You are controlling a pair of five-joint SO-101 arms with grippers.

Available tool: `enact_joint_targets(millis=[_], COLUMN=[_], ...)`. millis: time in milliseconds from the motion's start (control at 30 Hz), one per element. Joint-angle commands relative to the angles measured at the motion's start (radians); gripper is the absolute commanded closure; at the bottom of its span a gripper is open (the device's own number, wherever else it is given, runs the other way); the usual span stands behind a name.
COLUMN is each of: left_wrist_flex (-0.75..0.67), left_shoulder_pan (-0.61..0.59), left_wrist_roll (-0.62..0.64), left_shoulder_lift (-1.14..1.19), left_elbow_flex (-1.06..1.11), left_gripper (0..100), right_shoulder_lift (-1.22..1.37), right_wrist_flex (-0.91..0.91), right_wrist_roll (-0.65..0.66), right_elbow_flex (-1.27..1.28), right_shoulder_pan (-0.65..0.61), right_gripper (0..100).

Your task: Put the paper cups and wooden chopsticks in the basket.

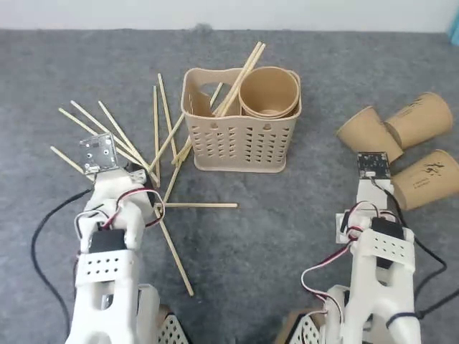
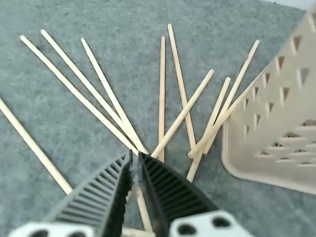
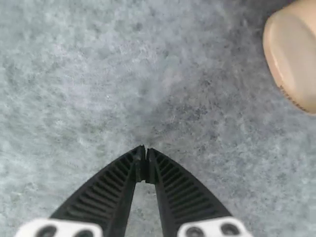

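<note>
Your left gripper (image 2: 134,157) hangs over the loose chopsticks (image 1: 118,140) scattered across the left half of the grey tabletop (image 1: 287,236). Its fingers are drawn together at the tips, with just a sliver between them. One stick runs right underneath those tips, and you can't tell whether it's pinched or simply lying below. The rest fan out toward the far-left corner, several crossing each other, and a few reach up to the basket's left wall. One lies flat on its own just in front of the basket. Another angles off toward the near edge beside your left arm (image 1: 107,229).

The basket (image 1: 240,143) stands upright mid-table, toward the far edge, and it's already carrying goods. The stacked cups (image 1: 269,93) sit upright in its right side. A pair of standing chopsticks (image 1: 242,72) leans in its left side, poking out over the far rim.

Over on the right, your right gripper (image 3: 144,152) sits low over bare tabletop, fingers pressed together on nothing. Three fallen cups lie on their sides near the right edge. Two of them (image 1: 366,132) (image 1: 419,118) touch side by side farther back, and the third (image 1: 427,179) lies just nearer. In the right wrist view a cup (image 3: 294,54) lies off to one side, well apart from those fingers.
</note>
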Motion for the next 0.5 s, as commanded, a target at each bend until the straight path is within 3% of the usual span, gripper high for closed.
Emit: enact_joint_targets(millis=[0,133,300,467], left_wrist_flex=[-0.114,-0.169,-0.175,-0.175], left_shoulder_pan=[0.002,0.002,-0.003,-0.006], left_wrist_roll=[-0.012,-0.017,-0.115,-0.13], left_shoulder_lift=[-0.005,0.094,0.292,0.399], left_elbow_flex=[0.028,0.005,-0.088,-0.148], left_gripper=[99,99,99,99], right_shoulder_lift=[-0.039,-0.039,-0.027,-0.027], right_wrist_flex=[0.01,0.001,0.015,0.104], right_wrist_roll=[0.002,0.003,0.052,0.126], right_elbow_flex=[-0.037,-0.051,-0.209,-0.404], right_shoulder_pan=[0.015,0.053,0.223,0.343], right_gripper=[99.1,99.1,99.1,99.1])
